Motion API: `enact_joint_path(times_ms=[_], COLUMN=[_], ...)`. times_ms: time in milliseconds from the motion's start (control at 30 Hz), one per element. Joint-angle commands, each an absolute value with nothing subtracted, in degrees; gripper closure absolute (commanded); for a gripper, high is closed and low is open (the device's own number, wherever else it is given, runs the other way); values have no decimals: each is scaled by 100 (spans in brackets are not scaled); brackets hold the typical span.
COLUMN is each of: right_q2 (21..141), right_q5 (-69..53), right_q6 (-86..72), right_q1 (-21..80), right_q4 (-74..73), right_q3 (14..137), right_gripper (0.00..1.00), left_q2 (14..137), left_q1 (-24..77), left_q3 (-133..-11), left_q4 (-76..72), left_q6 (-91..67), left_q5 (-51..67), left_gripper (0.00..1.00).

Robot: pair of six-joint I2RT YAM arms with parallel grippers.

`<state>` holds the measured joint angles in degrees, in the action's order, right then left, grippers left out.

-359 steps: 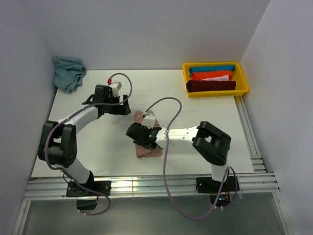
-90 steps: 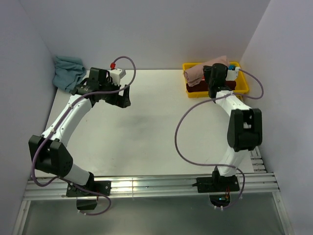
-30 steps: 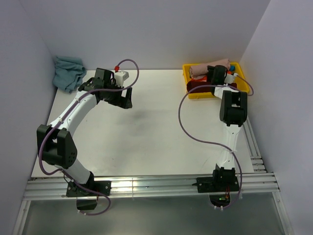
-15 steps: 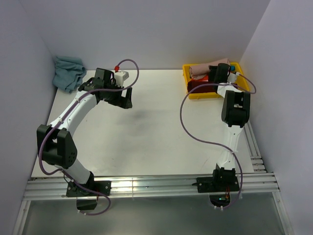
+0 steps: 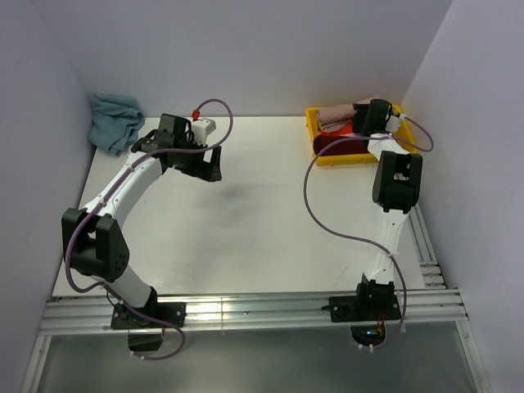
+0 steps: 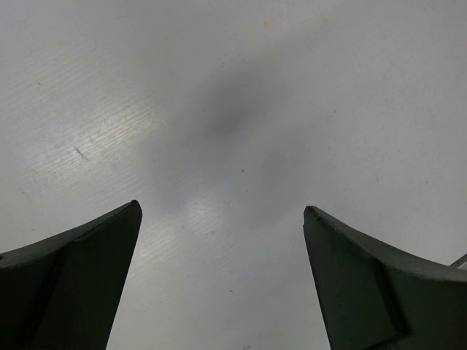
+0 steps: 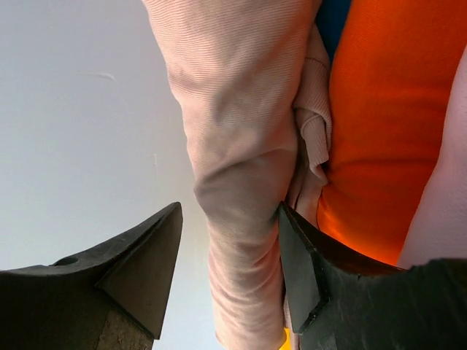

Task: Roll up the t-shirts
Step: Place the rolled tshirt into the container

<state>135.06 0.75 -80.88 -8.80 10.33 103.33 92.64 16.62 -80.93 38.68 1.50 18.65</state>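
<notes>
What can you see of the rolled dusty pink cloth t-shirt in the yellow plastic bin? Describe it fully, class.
The dusty pink t-shirt is soft, finely ribbed knit cloth, rolled into a creased, lumpy tube. It lies toward the far side of the yellow plastic bin, pressed against a bright orange cloth. The right hand straddles it with jaws open: one finger touches the roll, the other stands clear of it.
</notes>
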Motion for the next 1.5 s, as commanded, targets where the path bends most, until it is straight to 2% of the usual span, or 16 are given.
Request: enact_joint_path(times_ms=[0, 167, 267, 400, 500, 667, 900, 1267, 1467], right_q2=[13298, 13184, 13096, 13008, 13069, 13210, 12841, 12173, 11489], right_q5=[26, -140, -184, -237, -290, -439, -413, -580, -940], right_q6=[-8016, -8025, -8016, -7981, -7937, -7928, -7822, -7655, -7585], right_q1=[-940, -958, -984, -1002, -1011, -1037, -1099, -1160, -1116], right_q4=[1098, 1099, 1125, 994, 775, 378, 299, 316, 685], right_q3=[10310, 10108, 9994, 9958, 10116, 10433, 10160, 9756, 9001], right_gripper=[38, 42, 53, 61, 63, 61, 50, 46, 44], left_q2=[9307, 9308, 9299, 9264, 9264, 9255, 9264, 9158, 9027], left_q1=[1652, 1652, 1652, 1652, 1652, 1652, 1652, 1652, 1644], left_q3=[-8244, -8244, -8244, -8235, -8244, -8253, -8244, -8262, -8244], left_q4=[3727, 3744, 3744, 3744, 3744, 3753, 3735, 3727, 3700], left_q6=[211, 211, 202, 202, 202, 202, 202, 246, 273], left_q5=[2021, 2048, 2065, 2066, 2065, 2074, 2100, 2083, 1943], left_gripper=[1, 1, 1, 1, 1, 1, 1, 1, 1])
